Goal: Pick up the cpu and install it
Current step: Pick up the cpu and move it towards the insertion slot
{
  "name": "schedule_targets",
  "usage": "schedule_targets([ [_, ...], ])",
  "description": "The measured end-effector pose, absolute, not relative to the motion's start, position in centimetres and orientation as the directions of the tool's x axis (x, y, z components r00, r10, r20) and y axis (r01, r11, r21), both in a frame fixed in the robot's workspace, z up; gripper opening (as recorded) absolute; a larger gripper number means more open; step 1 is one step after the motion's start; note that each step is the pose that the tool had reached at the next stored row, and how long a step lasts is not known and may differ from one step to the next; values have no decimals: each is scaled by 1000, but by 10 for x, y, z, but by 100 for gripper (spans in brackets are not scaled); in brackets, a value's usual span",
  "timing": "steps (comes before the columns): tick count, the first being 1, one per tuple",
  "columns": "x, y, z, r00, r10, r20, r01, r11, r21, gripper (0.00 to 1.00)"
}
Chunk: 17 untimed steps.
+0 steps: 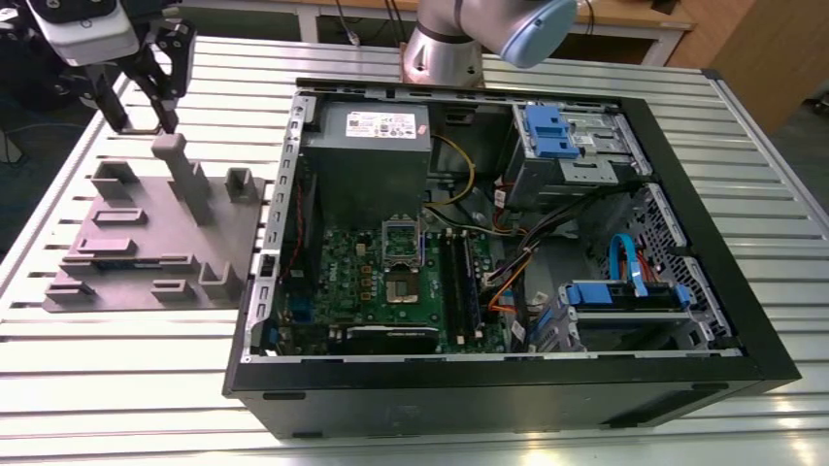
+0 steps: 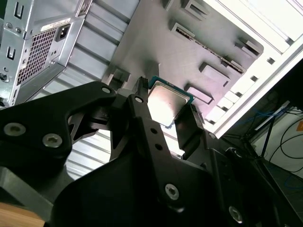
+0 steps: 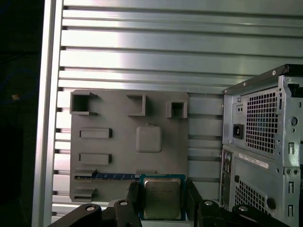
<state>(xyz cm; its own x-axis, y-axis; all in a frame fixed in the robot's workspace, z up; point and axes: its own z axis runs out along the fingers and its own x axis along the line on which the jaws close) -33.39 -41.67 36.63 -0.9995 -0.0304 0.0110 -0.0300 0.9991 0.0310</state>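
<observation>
Small flat square cpu (image 3: 162, 198) with silver-grey metal top, pinched between the two black fingers of the claw (image 2: 165, 100).

Hung above the purple-grey plastic tray with upright blocks (image 3: 118, 158), near one of its edges in the first wrist view, beside the open black computer case (image 1: 518, 388) on the ribbed aluminium tabletop (image 1: 130, 340). Hid one corner of the chip behind a finger (image 2: 189, 127) in the second wrist view; lost one edge at the picture border in the first wrist view; could not be made out in the exterior view. Pressed in on two opposite sides of the chip.
</observation>
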Motion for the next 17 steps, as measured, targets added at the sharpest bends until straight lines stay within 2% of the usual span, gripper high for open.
schedule_targets([
  [17,-314,-417,366,-999,-30,11,-30,999,31,47],
])
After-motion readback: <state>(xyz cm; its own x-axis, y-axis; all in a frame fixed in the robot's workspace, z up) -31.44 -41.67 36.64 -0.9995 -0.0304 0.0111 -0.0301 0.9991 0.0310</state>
